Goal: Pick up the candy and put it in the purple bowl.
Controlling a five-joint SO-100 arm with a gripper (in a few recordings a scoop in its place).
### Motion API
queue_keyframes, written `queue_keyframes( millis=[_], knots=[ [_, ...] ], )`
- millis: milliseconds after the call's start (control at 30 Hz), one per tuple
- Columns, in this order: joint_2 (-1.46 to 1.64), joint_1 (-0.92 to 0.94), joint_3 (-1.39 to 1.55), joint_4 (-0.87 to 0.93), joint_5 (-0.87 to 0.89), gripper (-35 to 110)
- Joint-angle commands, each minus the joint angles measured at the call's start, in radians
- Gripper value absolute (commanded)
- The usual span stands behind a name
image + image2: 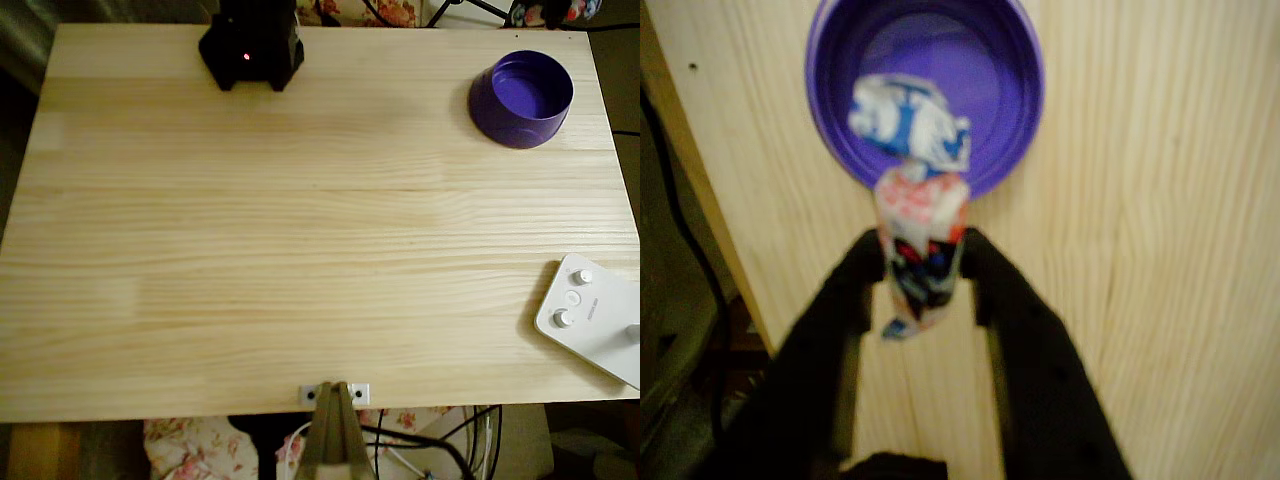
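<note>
candy [920, 215]: wrapped, upright, pinched | purple bowl [925, 90]: upright, seemingly empty, just beyond candy

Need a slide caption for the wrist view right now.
Gripper shut on the candy, held above the table at the purple bowl's near rim.

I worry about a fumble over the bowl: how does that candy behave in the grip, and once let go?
The candy looks light; its crinkled wrapper probably gives the gripper fair friction. The twisted end seems floppy, so it may snag. Released above the purple bowl, it should likely drop without rolling.
</note>
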Motion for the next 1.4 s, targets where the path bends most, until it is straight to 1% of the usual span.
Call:
queue_keyframes(
  millis=[0,267,867,1200,1267,1367],
  knots=[
    [-0.012,-0.020,-0.123,-0.026,0.008,2],
    [-0.127,0.018,-0.235,-0.028,-0.003,2],
    [-0.175,0.035,-0.227,-0.046,-0.011,2],
    [-0.181,0.031,-0.227,-0.025,-0.029,9],
    [-0.181,0.029,-0.227,-0.023,-0.029,13],
    [-0.179,0.028,-0.227,-0.017,-0.028,15]
  ],
)
